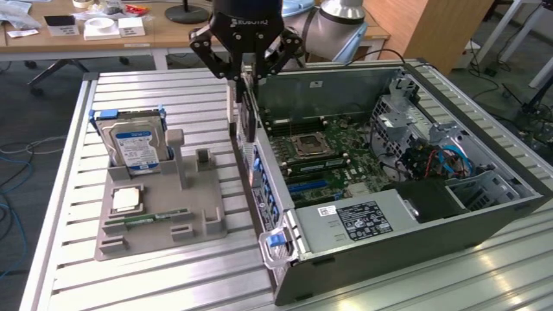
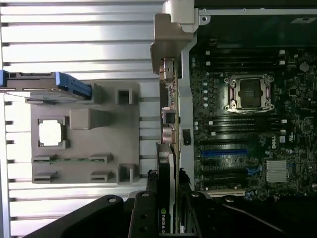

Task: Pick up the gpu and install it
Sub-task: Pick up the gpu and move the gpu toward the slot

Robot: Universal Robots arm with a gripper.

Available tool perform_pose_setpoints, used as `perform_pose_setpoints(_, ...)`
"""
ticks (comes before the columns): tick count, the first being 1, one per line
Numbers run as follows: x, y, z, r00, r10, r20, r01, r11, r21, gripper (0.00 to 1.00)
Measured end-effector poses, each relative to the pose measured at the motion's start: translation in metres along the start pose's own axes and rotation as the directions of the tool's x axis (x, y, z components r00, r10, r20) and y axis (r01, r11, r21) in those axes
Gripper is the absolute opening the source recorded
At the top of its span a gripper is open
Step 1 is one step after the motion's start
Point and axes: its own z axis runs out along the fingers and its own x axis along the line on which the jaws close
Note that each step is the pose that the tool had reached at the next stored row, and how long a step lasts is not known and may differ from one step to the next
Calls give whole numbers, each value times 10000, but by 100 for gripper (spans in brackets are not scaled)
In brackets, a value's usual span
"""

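Work surface: ribbed aluminium desk (image 1: 164, 278), glare along its slats. Behind it, a wooden desk (image 1: 164, 34) carries small white boxes (image 1: 129, 27), a tape roll (image 1: 100, 24) and a black round base (image 1: 186, 13). Chair base with castors (image 1: 56, 68) underneath. Wooden cabinet (image 1: 432, 29) at the exterior view's right. Grey floor (image 1: 39, 110); blue cables (image 1: 10, 162) trail at the exterior view's left.

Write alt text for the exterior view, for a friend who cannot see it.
A robot gripper grips the gpu, a thin dark card hanging edge-on, close by the wall of an open computer case with its motherboard exposed. On the exterior view's left, a grey holder on the slatted metal table carries a hard drive.
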Motion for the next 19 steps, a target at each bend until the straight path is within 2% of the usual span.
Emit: perform_pose_setpoints(19, -588, 31, 15, 10000, -1, -1, 1, 10000, -7, 27)
